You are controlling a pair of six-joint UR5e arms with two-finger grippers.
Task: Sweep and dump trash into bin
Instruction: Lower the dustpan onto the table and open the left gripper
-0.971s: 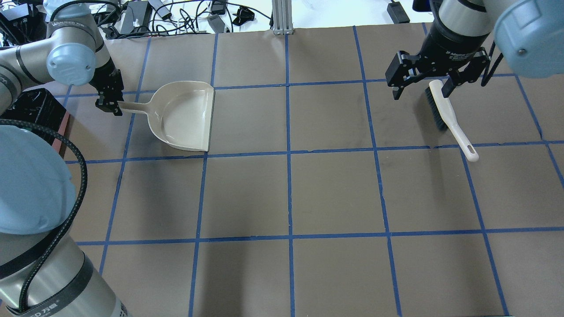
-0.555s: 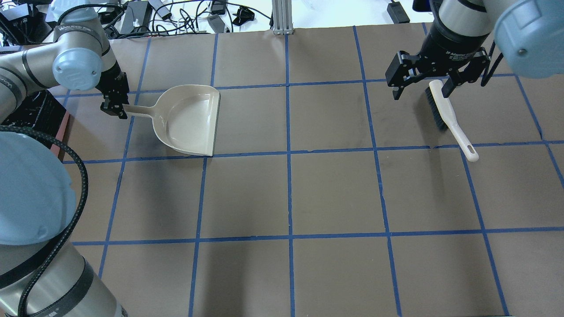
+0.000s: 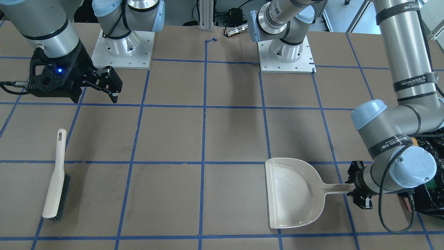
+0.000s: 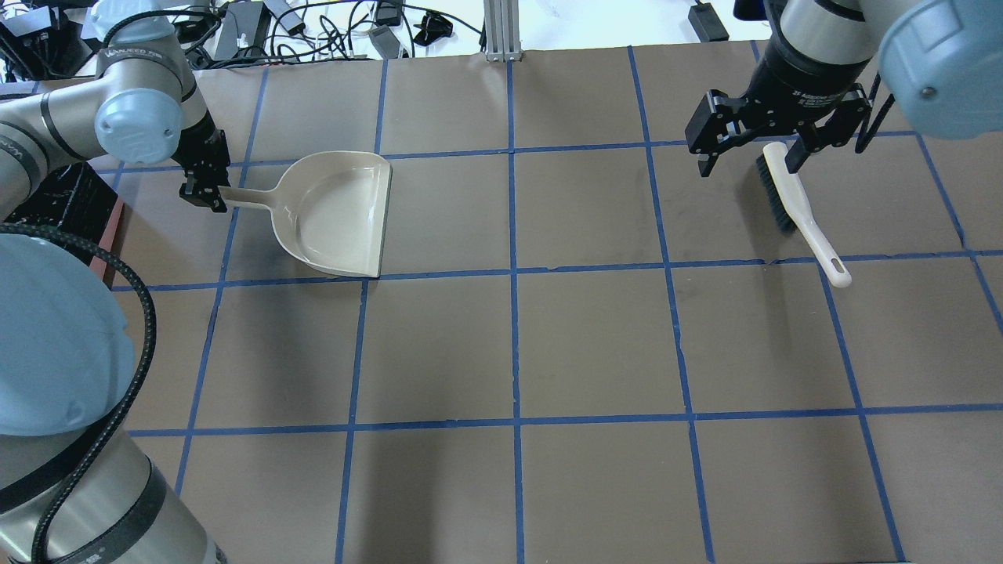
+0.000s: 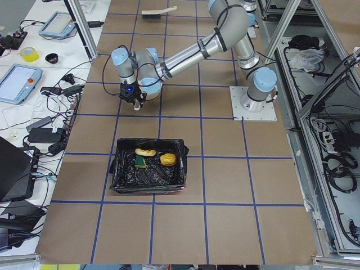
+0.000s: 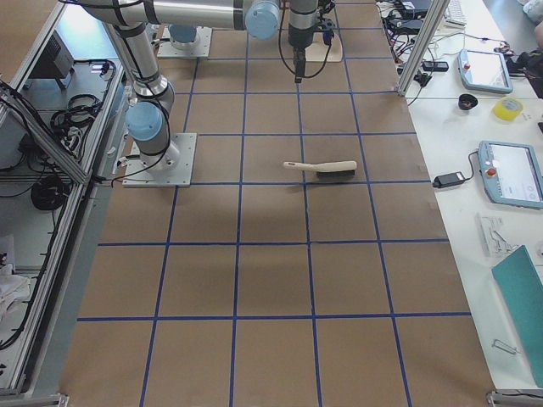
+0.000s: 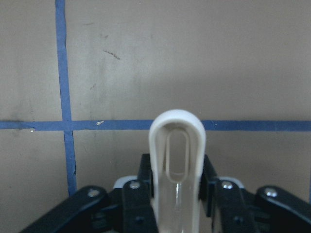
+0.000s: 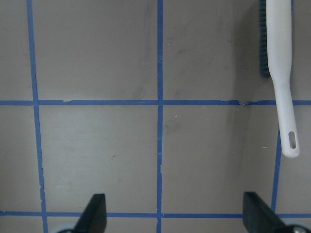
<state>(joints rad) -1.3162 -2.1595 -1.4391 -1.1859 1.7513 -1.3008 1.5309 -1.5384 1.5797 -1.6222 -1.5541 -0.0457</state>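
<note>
A brown paper-covered table with a grid of blue tape lines spreads under both arms. The pink rectangular bin lined with crinkled black plastic sits behind the left gripper, on the wrist side, away from what it holds. A beige plastic dustpan reaches out from that gripper toward the middle of the table. Its pan is bare, and its open edge faces away from the fingers. The left gripper is pinched on the end of the dustpan's handle, one finger on each side. A white-handled brush with dark bristles lies flat on the table. It is ahead of the right gripper and off toward one finger, not touching it. The right gripper's fingers are spread wide with nothing between them. The trash is inside the bin, well behind the left gripper: a tan curved croissant-like piece, a glossy golden-brown lumpy blob and a flat yellow-green wedge.
</note>
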